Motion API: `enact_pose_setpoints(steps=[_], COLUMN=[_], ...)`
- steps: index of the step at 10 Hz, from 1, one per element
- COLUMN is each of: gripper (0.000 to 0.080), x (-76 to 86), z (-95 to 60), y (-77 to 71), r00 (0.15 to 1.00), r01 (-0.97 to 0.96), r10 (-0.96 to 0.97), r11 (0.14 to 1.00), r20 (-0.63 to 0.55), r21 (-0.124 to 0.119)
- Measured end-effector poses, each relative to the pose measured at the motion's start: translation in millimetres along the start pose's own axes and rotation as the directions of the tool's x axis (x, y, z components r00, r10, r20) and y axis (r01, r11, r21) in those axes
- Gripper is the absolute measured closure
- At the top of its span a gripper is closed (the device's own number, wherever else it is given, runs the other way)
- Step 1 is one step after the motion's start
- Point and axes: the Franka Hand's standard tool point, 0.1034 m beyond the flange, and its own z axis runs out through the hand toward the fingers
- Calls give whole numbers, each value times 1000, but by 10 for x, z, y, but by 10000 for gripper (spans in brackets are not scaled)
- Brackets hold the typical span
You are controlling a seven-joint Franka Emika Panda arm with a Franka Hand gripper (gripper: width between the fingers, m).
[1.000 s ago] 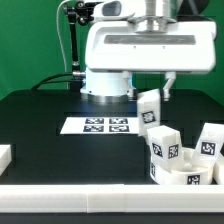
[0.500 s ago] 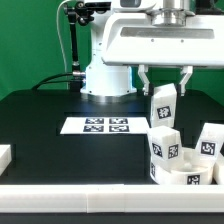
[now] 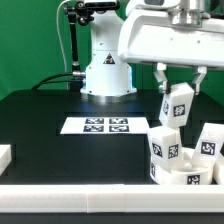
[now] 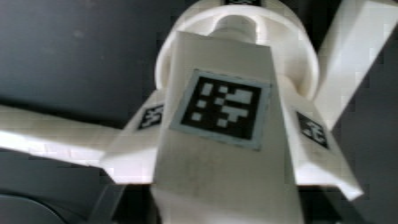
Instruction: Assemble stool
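Exterior view: jaws pinch a tilted leg [image 3: 176,104] above the seat [image 3: 186,178]; marker board [image 3: 105,125] near.

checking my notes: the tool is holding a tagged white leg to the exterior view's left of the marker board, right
Wrong side. The tool holds the tagged white leg to the exterior view's right of the marker board, not its left, as the exterior view shows.

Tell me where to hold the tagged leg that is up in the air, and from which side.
Grip the leg at its upper end, from above, as the claw does: one finger on each opposite side. It hangs tilted, and this hold leaves its lower end free for the seat.
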Motion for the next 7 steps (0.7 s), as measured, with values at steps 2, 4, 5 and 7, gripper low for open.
enact_pose_setpoints(steps=[2,4,5,7], gripper=[475,475,475,475], x=[-15,-12,12,24], z=[10,24,51,49], y=[17,16,24,19], r00=[1000,1000,998,998], r01=[2,25,51,52], r10=[-2,-25,-51,-52], r11=[1000,1000,999,999], r20=[3,-2,-26,-42], r21=[0,-2,-7,-8])
